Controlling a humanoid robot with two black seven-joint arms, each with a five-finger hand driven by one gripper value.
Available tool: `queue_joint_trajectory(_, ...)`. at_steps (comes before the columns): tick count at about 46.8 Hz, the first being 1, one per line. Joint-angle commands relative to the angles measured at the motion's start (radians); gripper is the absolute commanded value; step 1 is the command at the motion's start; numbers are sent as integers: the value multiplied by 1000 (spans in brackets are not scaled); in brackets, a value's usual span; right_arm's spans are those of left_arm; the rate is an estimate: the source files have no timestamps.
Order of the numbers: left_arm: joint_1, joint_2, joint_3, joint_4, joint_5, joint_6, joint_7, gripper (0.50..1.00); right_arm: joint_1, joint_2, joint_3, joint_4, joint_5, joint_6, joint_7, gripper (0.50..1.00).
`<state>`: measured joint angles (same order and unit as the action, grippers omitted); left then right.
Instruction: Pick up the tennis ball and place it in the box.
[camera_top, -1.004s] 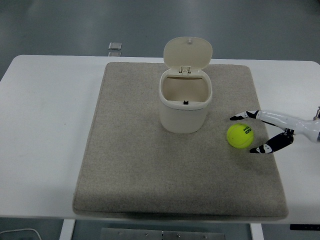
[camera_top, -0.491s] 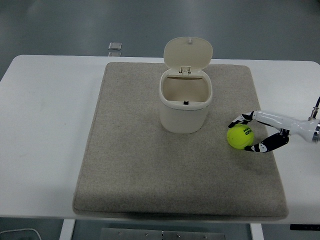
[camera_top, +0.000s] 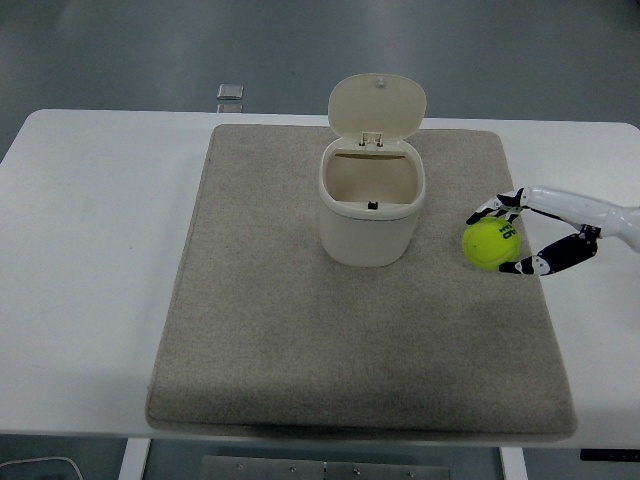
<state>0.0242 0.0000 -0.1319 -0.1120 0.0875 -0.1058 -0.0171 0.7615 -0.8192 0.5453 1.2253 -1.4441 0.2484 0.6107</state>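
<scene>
A yellow-green tennis ball (camera_top: 490, 245) is held just above the grey mat, right of the box. My right hand (camera_top: 510, 240) comes in from the right edge and is shut on the ball, fingers curled over its top and under its near side. The box (camera_top: 371, 205) is a cream bin standing upright at the mat's middle back, its flip lid (camera_top: 377, 105) raised and its inside empty. The ball is a short way to the right of the box's wall. My left hand does not show.
A grey mat (camera_top: 300, 330) covers most of the white table (camera_top: 90, 250). A small grey square object (camera_top: 230, 93) lies on the floor beyond the table's far edge.
My right hand closed its fingers around the ball, then lifted it slightly, straight up off the mat.
</scene>
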Motion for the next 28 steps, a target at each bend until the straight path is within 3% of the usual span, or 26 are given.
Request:
queue_joint_trajectory(1, 0, 0, 0, 0, 0, 0, 0, 992, 22, 0, 36, 5, 5, 40, 0, 500)
queue_joint_trajectory(9, 0, 0, 0, 0, 0, 0, 0, 992, 90, 23, 93, 10, 47, 104, 0, 500)
queue_joint_trajectory(20, 0, 0, 0, 0, 0, 0, 0, 992, 171, 127, 97, 10, 79, 112, 0, 500)
queue_joint_trajectory(28, 0, 0, 0, 0, 0, 0, 0, 992, 177, 198, 99, 3, 79, 106, -14, 500)
